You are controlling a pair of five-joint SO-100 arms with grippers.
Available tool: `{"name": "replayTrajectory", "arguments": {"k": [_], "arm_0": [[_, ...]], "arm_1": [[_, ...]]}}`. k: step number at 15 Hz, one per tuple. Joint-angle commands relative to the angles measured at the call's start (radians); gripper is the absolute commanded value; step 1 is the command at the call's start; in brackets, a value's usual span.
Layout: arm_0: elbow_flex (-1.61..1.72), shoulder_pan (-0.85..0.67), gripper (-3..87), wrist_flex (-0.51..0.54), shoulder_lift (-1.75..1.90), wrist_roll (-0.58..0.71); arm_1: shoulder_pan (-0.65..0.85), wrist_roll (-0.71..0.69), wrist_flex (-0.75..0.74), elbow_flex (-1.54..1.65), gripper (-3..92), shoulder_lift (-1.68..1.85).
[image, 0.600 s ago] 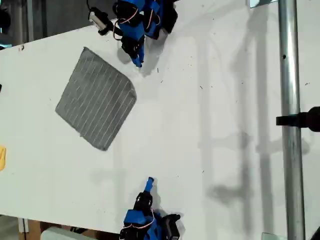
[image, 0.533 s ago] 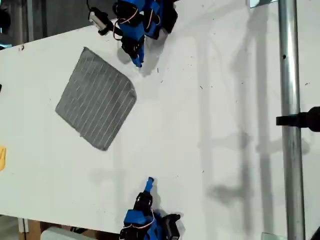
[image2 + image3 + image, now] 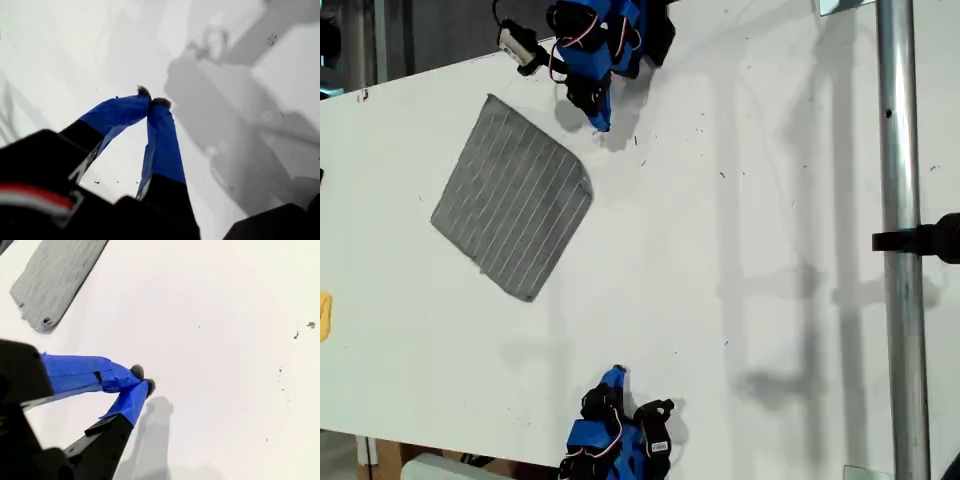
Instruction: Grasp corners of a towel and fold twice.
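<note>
Nothing of the task was done. The towel (image 3: 512,197) lay flat and unfolded, corners untouched, on the table (image 3: 740,250). Your first gripper (image 3: 152,102) and second gripper (image 3: 141,380) had jaws together, empty; the towel lay well apart ahead of the second.

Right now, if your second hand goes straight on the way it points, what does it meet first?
Probably only the bare white table: my second hand points at open surface, and the towel lies off that line. Depth is unclear.
</note>
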Motion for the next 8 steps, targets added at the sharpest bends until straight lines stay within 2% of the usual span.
{"name": "replayTrajectory", "arguments": {"k": [1, 8], "arm_0": [[0.008, -0.011, -2.8, 0.002, 0.005, -0.008], [0.008, -0.009, -2.9, 0.0, 0.005, -0.009]], "arm_1": [[-0.005, -0.012, 0.006, -0.028, -0.3, 0.002], [-0.015, -0.009, 0.014, -0.038, -0.3, 0.002]]}}
